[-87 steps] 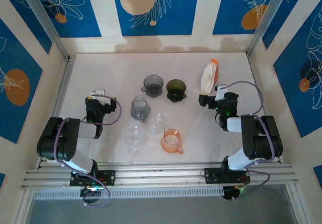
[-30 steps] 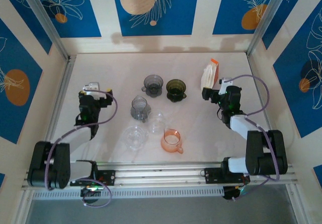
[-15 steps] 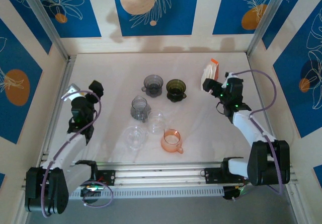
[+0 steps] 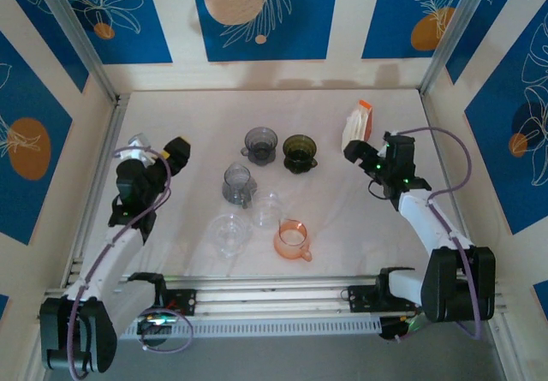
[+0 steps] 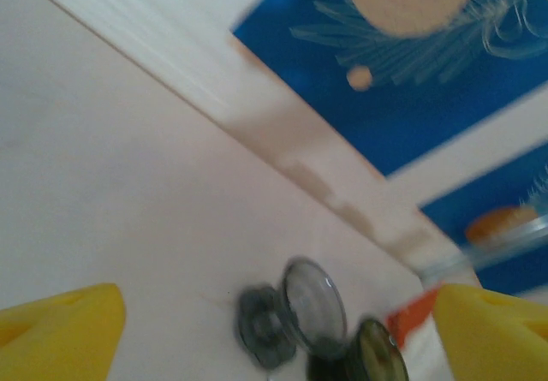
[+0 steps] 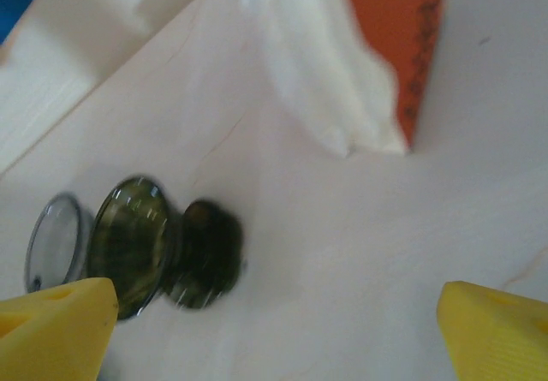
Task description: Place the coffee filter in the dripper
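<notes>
- Both arms have stretched out from the tucked pose of 2.9 s ago. The left gripper has risen and tilted up toward the back of the tabletop, and the right gripper has pushed up toward the coffee filter stack.
- The left fingers are released and spread wide, with 1 yellow tip in each lower corner of the left wrist view and nothing between them.
- The right fingers are also released and wide apart, with nothing held.
- From above, the right gripper sits just beside the near side of the stack. The right wrist view shows bare tabletop between the tips and the filters.
- The filters are white, bundled in an orange pack, at the far right of the tabletop.
- Left of the right gripper, the dark green dripper and the grey dripper stand side by side. Both show blurred in the wrist views.
- Nearer the arm bases are a second grey vessel, a clear vessel, a small clear piece and an orange cup.
- The left gripper is well apart from that cluster, out at the left side.
</notes>
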Robot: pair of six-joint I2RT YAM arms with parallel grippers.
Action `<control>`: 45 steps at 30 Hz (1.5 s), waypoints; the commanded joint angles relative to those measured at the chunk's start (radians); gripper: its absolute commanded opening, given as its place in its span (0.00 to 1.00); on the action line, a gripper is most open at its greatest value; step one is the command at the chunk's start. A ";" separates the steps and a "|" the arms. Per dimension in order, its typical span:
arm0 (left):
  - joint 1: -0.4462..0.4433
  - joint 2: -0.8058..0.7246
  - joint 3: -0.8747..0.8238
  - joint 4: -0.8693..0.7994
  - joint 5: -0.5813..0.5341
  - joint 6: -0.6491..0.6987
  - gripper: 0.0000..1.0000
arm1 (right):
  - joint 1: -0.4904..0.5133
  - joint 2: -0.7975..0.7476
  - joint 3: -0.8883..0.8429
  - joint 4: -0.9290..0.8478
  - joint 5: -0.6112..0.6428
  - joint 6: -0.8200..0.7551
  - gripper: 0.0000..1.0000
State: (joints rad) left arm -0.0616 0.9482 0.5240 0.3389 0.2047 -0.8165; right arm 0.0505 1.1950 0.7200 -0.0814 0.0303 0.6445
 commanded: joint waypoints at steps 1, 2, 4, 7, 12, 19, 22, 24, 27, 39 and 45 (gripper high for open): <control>-0.012 0.020 0.054 -0.183 0.226 0.028 0.88 | 0.101 -0.012 0.034 -0.165 -0.087 -0.064 0.95; -0.025 0.021 0.061 -0.217 0.239 0.035 0.87 | 0.134 -0.011 0.036 -0.189 -0.090 -0.084 0.95; -0.061 0.013 0.075 -0.321 0.252 0.067 0.85 | 0.212 -0.003 0.046 -0.241 -0.112 -0.140 0.95; -0.132 0.013 0.097 -0.477 0.245 0.126 0.81 | 0.315 0.027 0.090 -0.332 -0.115 -0.197 0.92; -0.206 -0.022 0.091 -0.632 0.187 0.164 0.75 | 0.495 0.059 0.151 -0.423 -0.044 -0.239 0.89; -0.221 -0.081 0.057 -0.687 0.172 0.169 0.74 | 0.645 0.083 0.167 -0.465 0.003 -0.235 0.89; -0.221 -0.058 0.062 -0.687 0.165 0.173 0.73 | 0.679 0.129 0.200 -0.453 0.027 -0.253 0.88; -0.220 -0.029 0.070 -0.673 0.177 0.166 0.72 | 0.689 0.178 0.243 -0.447 0.025 -0.274 0.86; -0.219 -0.006 0.084 -0.661 0.188 0.165 0.71 | 0.699 0.249 0.311 -0.459 0.037 -0.313 0.86; -0.219 0.010 0.115 -0.670 0.197 0.179 0.75 | 0.783 0.407 0.406 -0.506 0.116 -0.382 0.91; -0.218 0.027 0.122 -0.659 0.210 0.174 0.75 | 0.800 0.450 0.425 -0.493 0.128 -0.399 0.92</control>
State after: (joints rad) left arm -0.2756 0.9703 0.6117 -0.3229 0.3901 -0.6518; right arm 0.8436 1.6291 1.1099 -0.5667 0.1440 0.2699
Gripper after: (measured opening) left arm 0.747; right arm 0.919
